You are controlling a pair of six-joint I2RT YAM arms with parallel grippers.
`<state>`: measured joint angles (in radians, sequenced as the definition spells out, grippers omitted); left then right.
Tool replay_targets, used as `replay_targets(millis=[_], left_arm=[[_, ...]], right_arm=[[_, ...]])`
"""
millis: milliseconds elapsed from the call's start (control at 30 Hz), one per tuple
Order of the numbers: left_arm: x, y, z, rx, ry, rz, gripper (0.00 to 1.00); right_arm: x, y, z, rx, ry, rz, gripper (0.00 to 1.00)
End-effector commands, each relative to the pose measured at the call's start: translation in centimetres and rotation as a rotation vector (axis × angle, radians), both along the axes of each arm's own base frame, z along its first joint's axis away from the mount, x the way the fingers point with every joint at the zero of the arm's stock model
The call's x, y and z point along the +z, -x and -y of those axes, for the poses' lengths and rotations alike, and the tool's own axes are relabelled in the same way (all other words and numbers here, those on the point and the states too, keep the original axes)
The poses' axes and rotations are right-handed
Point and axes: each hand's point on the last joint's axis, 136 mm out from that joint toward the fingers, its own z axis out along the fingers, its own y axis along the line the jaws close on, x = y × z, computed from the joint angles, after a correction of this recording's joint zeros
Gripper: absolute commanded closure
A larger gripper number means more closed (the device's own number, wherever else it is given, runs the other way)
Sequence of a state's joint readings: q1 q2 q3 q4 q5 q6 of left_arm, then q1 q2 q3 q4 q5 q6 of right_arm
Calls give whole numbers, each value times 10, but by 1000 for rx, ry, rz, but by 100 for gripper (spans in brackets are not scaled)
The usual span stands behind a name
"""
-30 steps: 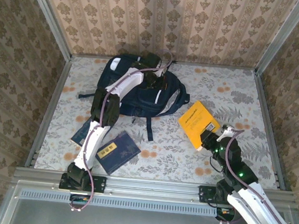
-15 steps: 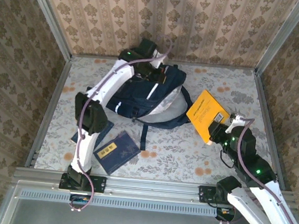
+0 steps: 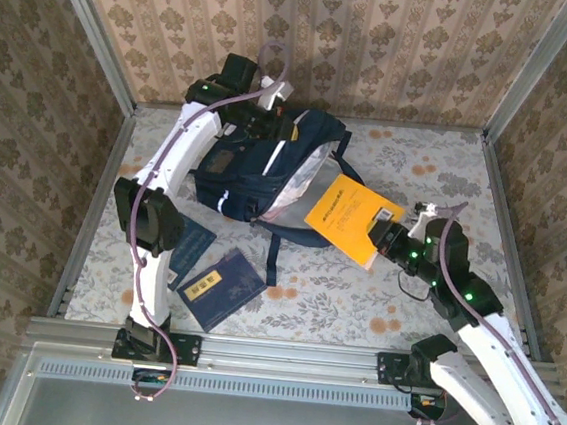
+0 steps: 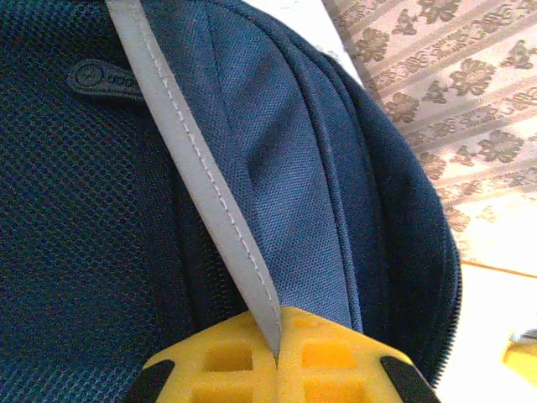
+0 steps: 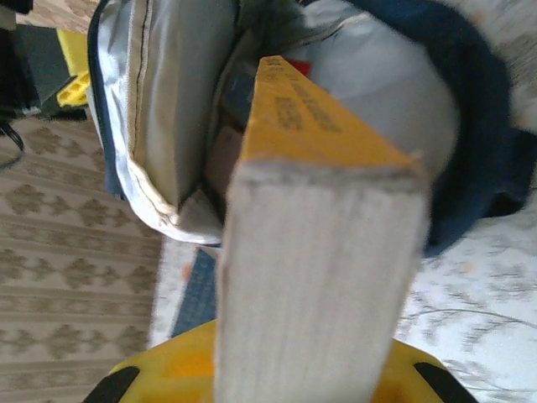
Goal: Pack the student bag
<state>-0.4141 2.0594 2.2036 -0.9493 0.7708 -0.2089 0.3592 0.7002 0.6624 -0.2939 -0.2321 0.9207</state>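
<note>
We see the navy bag [image 3: 252, 174] lying at the far left of the table [image 3: 448, 178], its pale-lined mouth gaping, with our left gripper [image 4: 277, 348] pinched shut on its grey stripe [image 4: 210, 201] and our right gripper [image 3: 389, 239] clamped on a yellow book [image 3: 349, 214] at that mouth

Nothing reads clearly from here: dark print on the yellow book [image 3: 349, 214], the label on the blue book [image 3: 224, 289] and the rubber patch [image 4: 105, 77] on the student bag [image 3: 252, 169] are all illegible.
</note>
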Motion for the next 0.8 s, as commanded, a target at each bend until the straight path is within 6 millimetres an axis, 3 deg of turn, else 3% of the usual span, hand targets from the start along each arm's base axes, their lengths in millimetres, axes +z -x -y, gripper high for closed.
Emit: replay_targets(millis=[0, 233, 433, 767], left_arm=[[86, 33, 15, -136, 200, 154, 100], [97, 42, 14, -155, 235, 156, 100], [100, 43, 7, -150, 272, 140, 100], [115, 45, 9, -160, 330, 134, 100]], right_arm=[[48, -24, -24, 47, -253, 129, 100], [48, -66, -36, 8, -364, 127, 100], [45, -85, -42, -5, -375, 103, 100], [-19, -121, -61, -31, -325, -25, 100]])
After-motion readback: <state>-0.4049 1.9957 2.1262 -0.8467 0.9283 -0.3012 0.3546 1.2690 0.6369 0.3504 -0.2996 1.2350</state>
